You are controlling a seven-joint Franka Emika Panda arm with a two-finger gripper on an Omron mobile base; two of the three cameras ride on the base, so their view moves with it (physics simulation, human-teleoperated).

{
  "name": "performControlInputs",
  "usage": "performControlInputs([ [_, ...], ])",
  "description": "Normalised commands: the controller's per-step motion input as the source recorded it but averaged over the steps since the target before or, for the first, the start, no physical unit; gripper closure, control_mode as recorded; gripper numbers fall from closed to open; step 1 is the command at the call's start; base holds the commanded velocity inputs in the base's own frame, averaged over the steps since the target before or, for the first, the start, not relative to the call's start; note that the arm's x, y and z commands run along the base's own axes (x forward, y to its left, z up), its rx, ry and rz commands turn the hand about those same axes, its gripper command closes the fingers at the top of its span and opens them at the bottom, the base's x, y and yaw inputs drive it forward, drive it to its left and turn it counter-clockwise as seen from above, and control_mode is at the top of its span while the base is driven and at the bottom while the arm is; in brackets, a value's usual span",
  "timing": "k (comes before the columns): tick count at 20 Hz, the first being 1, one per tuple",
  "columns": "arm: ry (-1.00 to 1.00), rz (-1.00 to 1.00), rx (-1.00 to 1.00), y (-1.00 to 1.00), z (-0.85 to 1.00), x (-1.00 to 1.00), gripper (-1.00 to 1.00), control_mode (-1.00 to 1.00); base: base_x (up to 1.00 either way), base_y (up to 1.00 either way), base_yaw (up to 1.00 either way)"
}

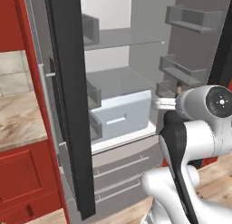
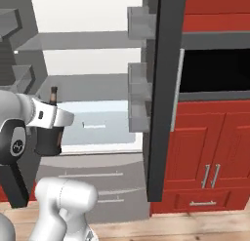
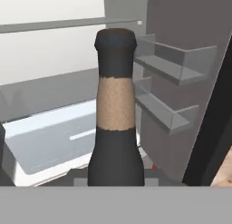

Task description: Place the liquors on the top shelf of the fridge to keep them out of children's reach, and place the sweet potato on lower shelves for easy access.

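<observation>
the black bottle [image 3: 116, 123] is held upright in front of the open fridge [image 1: 136, 19], level with the pale blue drawer [image 1: 122, 112] and outside the cabinet interior. in the hand view its thin neck rises straight up the centre, with a dark cap, a tan band beneath it and the black shoulder widening at the bottom. in the right base view the round black body [image 2: 48, 140] hangs just below the white hand, with the neck tip showing above it. in the left base view only the neck tip [image 1: 178, 88] is visible behind the wrist.

the gripper [image 2: 49, 130] is narrowed around the bottle's body; the jaws pinch the black bottle and are themselves hidden by the hand and the bottle.

the top shelf [image 1: 122, 37] is a translucent grey slab high in the interior, well above the bottle. a lower shelf [image 1: 115, 78] lies beneath it, directly over the pale blue drawer. the drawer carries a short pale handle on its front.

the right-hand door [image 3: 176, 82] stands swung out beside the bottle, with grey door bins [image 3: 174, 64] stacked along its inner face. the left-hand door [image 1: 68, 105] is also open, shown edge-on as a dark panel with a silver bar handle [image 1: 45, 105]. red cabinets [image 2: 215, 137] flank the fridge, and a marbled surface [image 1: 20, 119] lies to the left. the floor [image 2: 195, 228] is pale wood.
</observation>
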Motion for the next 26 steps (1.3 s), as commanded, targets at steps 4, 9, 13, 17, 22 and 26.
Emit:
performControlInputs([
  [4, 0.00, 0.00, 0.00, 0.00, 0.00, 0.00, 1.00, 1.00, 0.50, -0.35, 0.46],
  [9, 0.00, 0.00, 0.00, 0.00, 0.00, 0.00, 1.00, 1.00, 0.46, -0.39, 0.35],
  [13, 0.00, 0.00, 0.00, 0.00, 0.00, 0.00, 1.00, 1.00, 0.46, -0.38, 0.24],
  [17, 0.00, 0.00, 0.00, 0.00, 0.00, 0.00, 1.00, 1.00, 0.50, -0.18, 0.16],
  [22, 0.00, 0.00, 0.00, 0.00, 0.00, 0.00, 1.00, 1.00, 0.45, -0.06, 0.12],
  [26, 0.00, 0.00, 0.00, 0.00, 0.00, 0.00, 1.00, 1.00, 0.36, -0.15, 0.09],
])
